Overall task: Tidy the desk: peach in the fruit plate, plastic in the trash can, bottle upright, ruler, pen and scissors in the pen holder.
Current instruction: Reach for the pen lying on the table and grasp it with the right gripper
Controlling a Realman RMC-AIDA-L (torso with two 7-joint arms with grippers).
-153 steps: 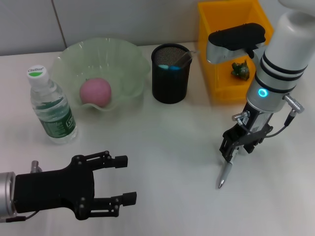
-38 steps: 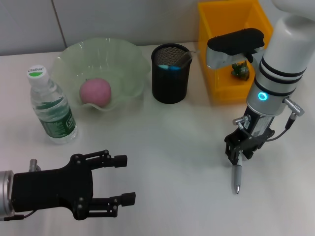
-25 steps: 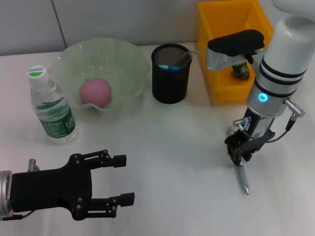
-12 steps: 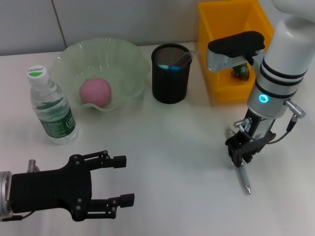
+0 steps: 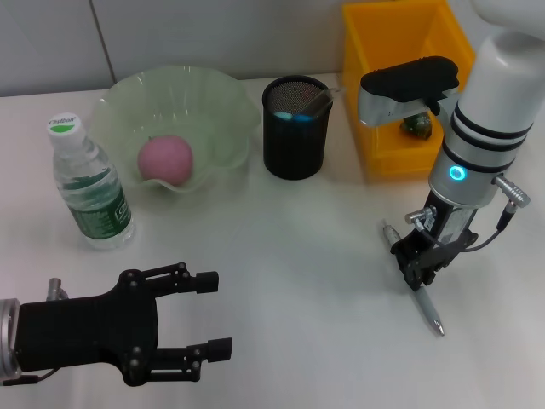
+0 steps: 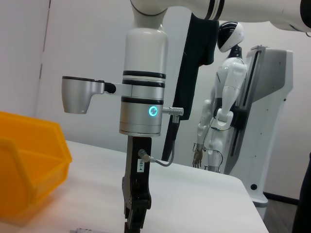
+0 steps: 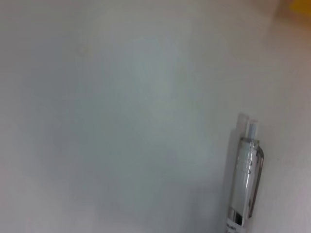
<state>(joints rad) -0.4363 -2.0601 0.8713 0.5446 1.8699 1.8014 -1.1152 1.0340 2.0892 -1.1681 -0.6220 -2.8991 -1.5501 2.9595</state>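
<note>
A silver pen (image 5: 428, 310) lies slanted on the white table, its clip end (image 7: 245, 167) at the lower right of the right wrist view. My right gripper (image 5: 417, 271) points down onto the pen's middle and looks shut on it; the left wrist view shows the same right gripper (image 6: 134, 216). The pink peach (image 5: 165, 158) rests in the green fruit plate (image 5: 223, 100). The bottle (image 5: 88, 187) stands upright at the left. The black mesh pen holder (image 5: 295, 128) holds a blue item and another tool. The orange trash can (image 5: 387, 60) holds a green crumpled piece (image 5: 416, 124). My left gripper (image 5: 212, 313) hovers open at front left.
The orange bin (image 6: 26, 167) stands just behind the right arm. The pen holder stands between the plate and the bin. Bare white table stretches between the two grippers. Another robot (image 6: 226, 97) stands in the background of the left wrist view.
The pen has swung under the right gripper: its tip moved from front left to front right, its clip end now shows behind. The right gripper drifted slightly right. The left arm stayed put.
</note>
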